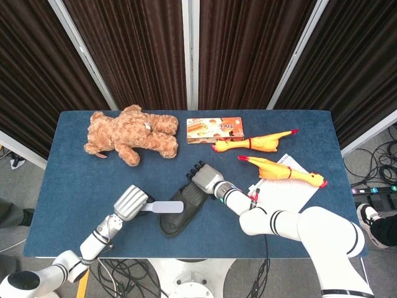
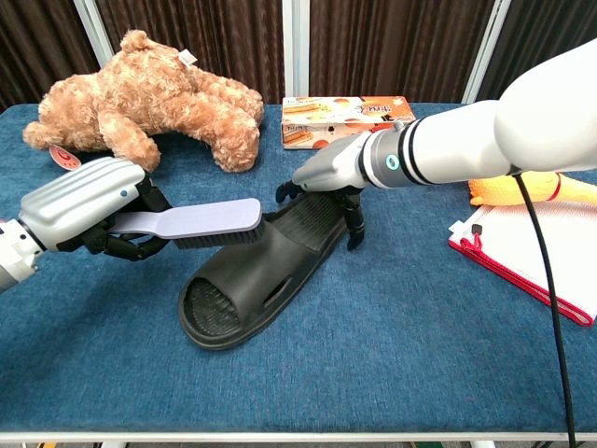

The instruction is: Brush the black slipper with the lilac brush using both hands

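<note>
The black slipper (image 1: 178, 214) (image 2: 258, 275) lies diagonally at the table's middle front, toe end nearest me. My left hand (image 1: 131, 202) (image 2: 86, 205) grips the handle of the lilac brush (image 1: 165, 207) (image 2: 201, 222), which lies level with its bristles against the slipper's strap. My right hand (image 1: 205, 176) (image 2: 332, 170) hovers low over the slipper's heel end. Its fingers are spread and reach down on both sides of the heel, touching or nearly touching it.
A brown teddy bear (image 1: 130, 133) lies at the back left of the blue table (image 2: 420, 355). A snack box (image 1: 214, 130) and two yellow rubber chickens (image 1: 254, 144) (image 1: 285, 172) are at the back right. A white red-edged pouch (image 2: 532, 252) lies on the right.
</note>
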